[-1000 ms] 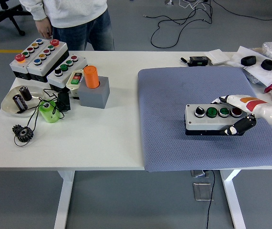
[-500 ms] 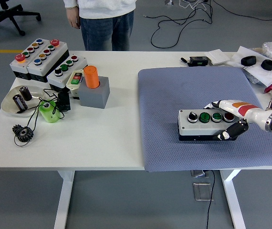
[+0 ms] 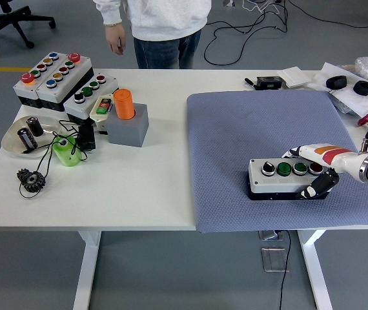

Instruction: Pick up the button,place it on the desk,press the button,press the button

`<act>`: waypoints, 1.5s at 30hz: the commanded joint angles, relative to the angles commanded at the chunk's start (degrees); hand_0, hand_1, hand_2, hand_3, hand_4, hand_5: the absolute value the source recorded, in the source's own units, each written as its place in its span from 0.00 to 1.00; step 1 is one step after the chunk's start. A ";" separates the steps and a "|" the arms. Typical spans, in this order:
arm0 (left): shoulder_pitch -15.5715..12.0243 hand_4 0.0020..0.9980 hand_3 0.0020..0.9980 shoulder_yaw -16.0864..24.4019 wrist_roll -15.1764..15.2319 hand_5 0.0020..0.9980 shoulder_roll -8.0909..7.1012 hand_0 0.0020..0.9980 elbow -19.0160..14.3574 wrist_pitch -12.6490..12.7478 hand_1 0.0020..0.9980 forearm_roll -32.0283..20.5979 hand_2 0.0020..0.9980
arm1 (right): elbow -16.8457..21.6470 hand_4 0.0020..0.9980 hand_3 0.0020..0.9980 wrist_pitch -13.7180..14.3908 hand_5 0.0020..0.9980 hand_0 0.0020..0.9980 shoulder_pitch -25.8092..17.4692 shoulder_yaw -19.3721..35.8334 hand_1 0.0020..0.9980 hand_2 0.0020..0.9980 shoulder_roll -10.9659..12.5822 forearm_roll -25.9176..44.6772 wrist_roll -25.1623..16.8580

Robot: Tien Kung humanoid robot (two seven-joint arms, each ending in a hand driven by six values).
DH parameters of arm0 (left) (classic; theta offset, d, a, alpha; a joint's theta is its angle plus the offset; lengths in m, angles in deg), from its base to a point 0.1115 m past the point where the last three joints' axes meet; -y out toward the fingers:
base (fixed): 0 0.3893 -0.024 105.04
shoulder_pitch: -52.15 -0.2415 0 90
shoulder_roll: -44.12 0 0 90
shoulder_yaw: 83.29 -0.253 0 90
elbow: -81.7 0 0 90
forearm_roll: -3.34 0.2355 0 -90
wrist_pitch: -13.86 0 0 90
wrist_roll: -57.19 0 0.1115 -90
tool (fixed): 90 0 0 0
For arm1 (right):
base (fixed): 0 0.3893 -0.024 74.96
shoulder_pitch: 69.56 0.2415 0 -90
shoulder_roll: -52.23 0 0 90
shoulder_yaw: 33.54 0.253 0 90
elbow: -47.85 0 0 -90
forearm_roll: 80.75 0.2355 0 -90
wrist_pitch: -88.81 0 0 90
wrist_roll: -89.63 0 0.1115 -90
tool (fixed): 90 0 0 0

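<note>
One hand works here: the right hand comes in from the right edge and clamps the right end of the button box, white fingers laid over the top at the far edge, the dark thumb pressed against the near side wall. Grip is closed on the housing, not on any control, likely so the box can be carried and set down level. Box sits low on the grey mat, midway across and a little toward the front; whether its base is fully down or just lifted I cannot tell. Four controls face up in a row: a black selector knob, two green buttons, and a dark red one nearest the fingers. Holding the end keeps those tops clear for pressing later. Left arm not visible. Across the white table, well apart on the left, stand more button boxes, an orange cylinder on a grey block, a dish of parts and a black gear. A person stands at the far side, hands off the table.
</note>
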 joint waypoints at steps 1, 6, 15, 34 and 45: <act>-0.05 0.45 0.63 -0.05 0.01 1.00 0.02 0.67 0.01 0.00 0.70 -0.08 0.70 | -0.03 0.65 0.56 0.01 0.16 0.33 -0.11 0.08 0.24 0.38 -0.03 -0.24 -0.07; -0.27 0.45 0.63 -0.30 0.02 1.00 -0.01 0.67 0.01 -0.02 0.70 -0.22 0.70 | 0.07 0.73 0.74 -0.05 0.23 0.44 -0.36 0.12 0.38 0.45 0.06 -1.15 -0.47; -0.69 0.45 0.63 -0.80 -0.04 1.00 -0.09 0.67 -0.02 0.02 0.70 -0.41 0.70 | 0.77 0.76 0.86 1.14 0.23 0.59 -0.89 0.94 0.57 0.59 0.25 -1.59 -0.53; -0.50 0.44 0.63 -0.38 -0.02 0.99 -0.27 0.67 -0.07 0.11 0.70 -0.01 0.70 | -0.41 0.81 0.95 3.59 0.18 0.88 -1.28 2.01 0.85 0.91 -0.14 -5.24 -1.23; -0.31 0.44 0.63 -0.31 -0.02 0.99 -0.40 0.67 -0.02 0.08 0.69 0.13 0.70 | 4.67 0.82 0.97 3.50 0.17 0.89 -2.56 6.03 0.85 0.93 2.70 -5.40 -1.10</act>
